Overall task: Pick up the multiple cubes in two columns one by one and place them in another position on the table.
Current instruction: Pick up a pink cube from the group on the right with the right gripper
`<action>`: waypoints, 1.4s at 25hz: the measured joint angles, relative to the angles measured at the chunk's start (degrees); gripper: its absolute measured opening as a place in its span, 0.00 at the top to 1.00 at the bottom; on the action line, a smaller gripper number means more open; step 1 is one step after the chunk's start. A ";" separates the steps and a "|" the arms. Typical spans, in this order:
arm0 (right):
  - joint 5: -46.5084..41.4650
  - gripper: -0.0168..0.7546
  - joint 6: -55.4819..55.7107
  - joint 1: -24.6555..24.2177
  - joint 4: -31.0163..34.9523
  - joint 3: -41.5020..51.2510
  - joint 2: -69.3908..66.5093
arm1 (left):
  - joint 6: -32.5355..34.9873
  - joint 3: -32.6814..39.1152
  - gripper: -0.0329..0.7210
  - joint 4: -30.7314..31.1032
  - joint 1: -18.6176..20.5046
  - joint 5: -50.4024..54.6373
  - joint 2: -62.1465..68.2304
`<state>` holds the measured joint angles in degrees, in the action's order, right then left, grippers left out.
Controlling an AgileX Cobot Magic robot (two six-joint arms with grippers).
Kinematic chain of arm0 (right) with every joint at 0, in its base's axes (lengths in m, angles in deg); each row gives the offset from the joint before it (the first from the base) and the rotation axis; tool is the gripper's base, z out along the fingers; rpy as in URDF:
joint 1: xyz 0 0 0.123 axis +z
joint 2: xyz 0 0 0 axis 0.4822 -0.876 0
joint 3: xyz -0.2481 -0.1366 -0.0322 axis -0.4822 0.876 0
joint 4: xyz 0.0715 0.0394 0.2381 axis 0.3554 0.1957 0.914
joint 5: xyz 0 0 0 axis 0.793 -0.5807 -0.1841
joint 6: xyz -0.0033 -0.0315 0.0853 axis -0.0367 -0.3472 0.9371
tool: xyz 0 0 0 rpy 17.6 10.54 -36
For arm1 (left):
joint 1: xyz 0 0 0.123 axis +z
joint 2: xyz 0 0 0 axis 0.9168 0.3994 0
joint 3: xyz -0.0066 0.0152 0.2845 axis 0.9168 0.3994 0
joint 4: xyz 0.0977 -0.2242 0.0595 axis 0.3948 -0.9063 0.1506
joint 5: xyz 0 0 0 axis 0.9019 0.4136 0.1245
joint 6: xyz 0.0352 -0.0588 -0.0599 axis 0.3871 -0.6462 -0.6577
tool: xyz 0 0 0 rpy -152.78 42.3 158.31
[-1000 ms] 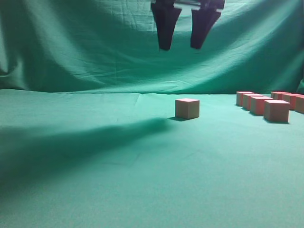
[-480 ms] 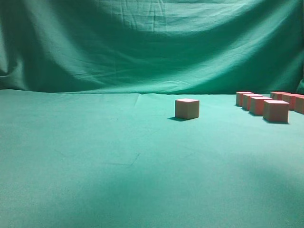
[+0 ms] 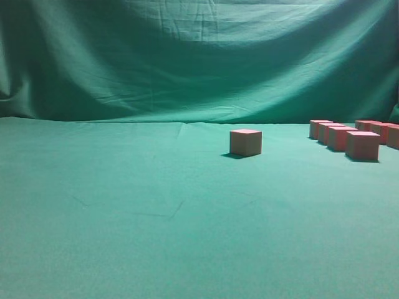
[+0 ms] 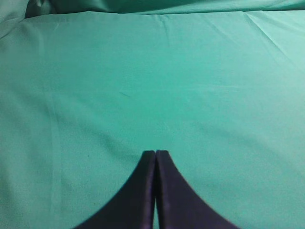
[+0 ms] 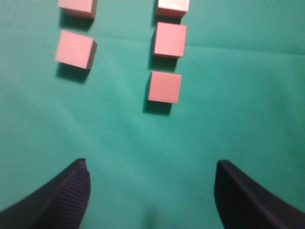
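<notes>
I see one cube point(image 3: 245, 142) standing alone mid-tabletop point(image 3: 156, 218), apparently already moved; the two columns point(image 5: 164, 52) remain. My right pincer point(image 5: 150, 191) hangs wide and empty above them, my left pincer point(image 4: 155, 157) pressed closed.

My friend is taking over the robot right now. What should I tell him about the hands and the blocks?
Left hand: shut, empty, over bare green table.
Right hand: open, empty, hanging above the two columns of blocks.
Blocks: one block stands alone near the middle of the table; the rest sit in two columns at the right.
Done: it looks like one block has been set in its new spot.
Left: the blocks in the columns, to be moved one at a time. The nearest one in the longer column looks like the next pick.
</notes>
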<state>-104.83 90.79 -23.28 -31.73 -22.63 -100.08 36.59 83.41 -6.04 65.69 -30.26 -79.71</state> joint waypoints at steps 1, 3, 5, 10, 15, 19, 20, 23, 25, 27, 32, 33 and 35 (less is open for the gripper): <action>1.72 0.28 0.00 -0.36 0.16 1.95 0.00 | 0.00 0.00 0.96 0.00 0.00 0.00 0.00; 6.37 0.28 0.00 -0.87 0.36 5.98 0.00 | 0.00 0.00 0.96 0.00 0.00 0.00 0.00; 10.57 0.28 0.00 -0.87 0.36 8.72 0.00 | 0.00 0.00 0.96 0.00 0.00 0.00 0.00; 16.43 0.28 -0.11 -2.21 0.70 10.75 -1.24 | 0.00 0.00 0.96 0.00 0.00 0.00 0.00; 19.79 0.28 -0.11 -5.18 1.48 10.80 -5.88 | 0.00 0.00 0.96 0.00 0.00 0.00 0.00; 23.23 0.28 -1.02 -5.32 2.23 10.80 -9.34 | 0.00 0.00 0.96 0.00 0.00 0.00 0.00; 24.34 0.28 -1.11 -5.32 2.31 10.80 -10.15 | 0.00 0.00 0.96 0.00 0.00 0.00 0.00; 27.33 0.28 -1.40 -5.32 2.31 10.80 -12.16 | 0.00 0.00 0.96 0.00 0.00 0.00 0.00; 28.79 0.28 -1.49 -5.32 2.31 10.80 -13.37 | 0.00 0.00 0.96 0.00 0.00 0.00 0.00; 29.74 0.28 -1.49 -5.32 2.31 10.80 -14.21 | 0.00 0.00 0.96 0.00 0.00 0.00 0.00; 31.19 0.28 -1.53 -5.32 2.31 10.80 -15.89 | 0.00 0.00 0.96 0.00 0.00 0.00 0.00; 31.29 0.28 -1.53 -5.32 2.31 10.80 -16.27 | 0.00 0.00 0.96 0.00 0.00 0.00 0.00; 31.37 0.28 -1.53 -5.32 2.31 10.80 -16.84 | 0.00 0.00 0.96 0.00 0.00 0.00 0.00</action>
<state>-73.45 89.26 -28.60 -29.42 -11.83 -116.93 36.59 83.41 -6.04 65.69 -30.26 -79.71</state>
